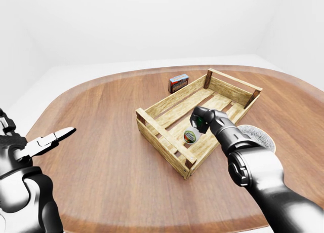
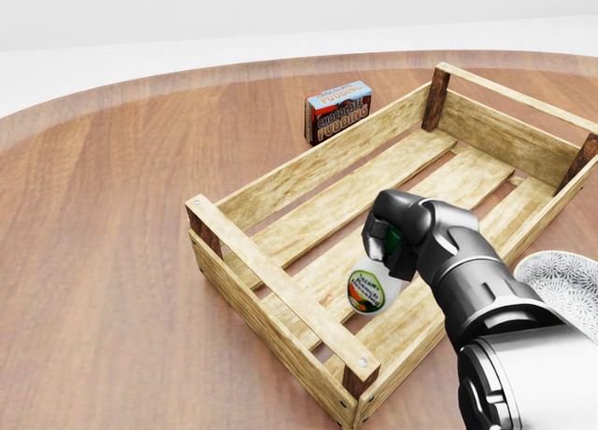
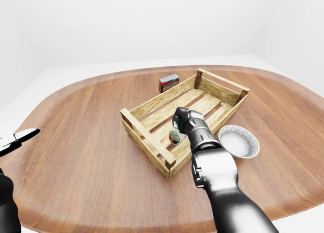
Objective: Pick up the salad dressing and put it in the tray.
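Right hand (image 2: pixel 397 238) is gripping the dressing (image 2: pixel 372 288) by its green cap end, bottle dangling just below it inside the tray (image 2: pixel 280 189). Looks like light, stiff, slick plastic, so I'd be grabbing the neck. Fingers are hiding the cap, and I can't tell if it's touching the slats. Left hand (image 1: pixel 48 141) is hanging open, well off.

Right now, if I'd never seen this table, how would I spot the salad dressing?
Find the slatted wooden crate in the middle of the table. Over its near end, the right hand grips a small white bottle, the salad dressing. Its green cap and round label set it apart from the pudding box outside the crate.
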